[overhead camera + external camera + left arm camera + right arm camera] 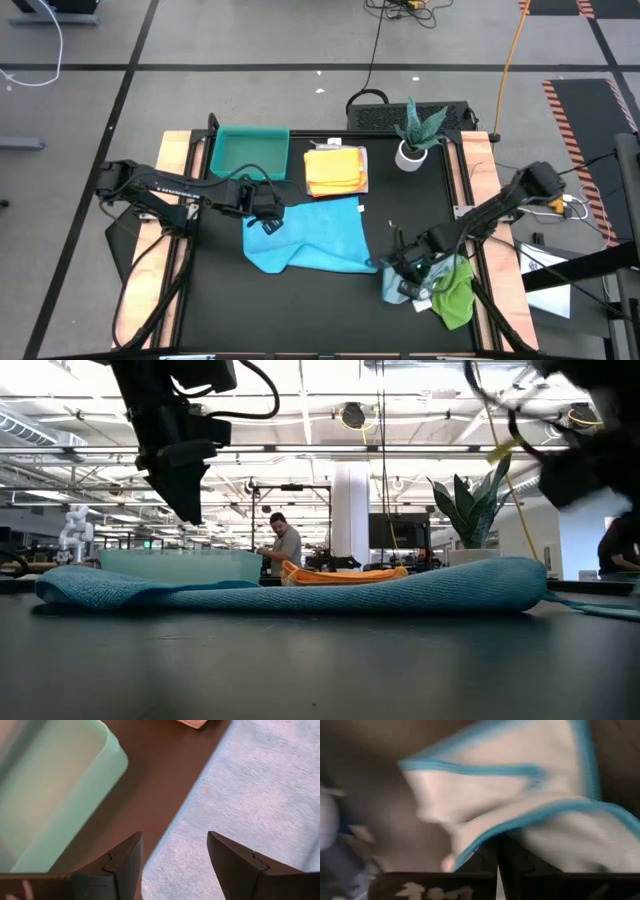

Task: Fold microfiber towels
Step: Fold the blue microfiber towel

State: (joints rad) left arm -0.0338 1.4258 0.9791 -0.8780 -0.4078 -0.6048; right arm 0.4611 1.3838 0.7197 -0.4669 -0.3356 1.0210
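Your bright blue towel [315, 236] lies unfolded mid-desk under the open, empty left hand [268, 222]. The right hand [497, 855] pinches the pale blue-edged towel [530, 795] near-right. Only the yellow-orange and grey towels are folded.

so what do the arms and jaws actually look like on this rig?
Both arms are dark, jointed, with black cables along them. The left gripper has two flat, dark wedge-shaped jaws with a notched seam. The right gripper has the same dark jaws; white lettering shows on both bodies, unreadable.
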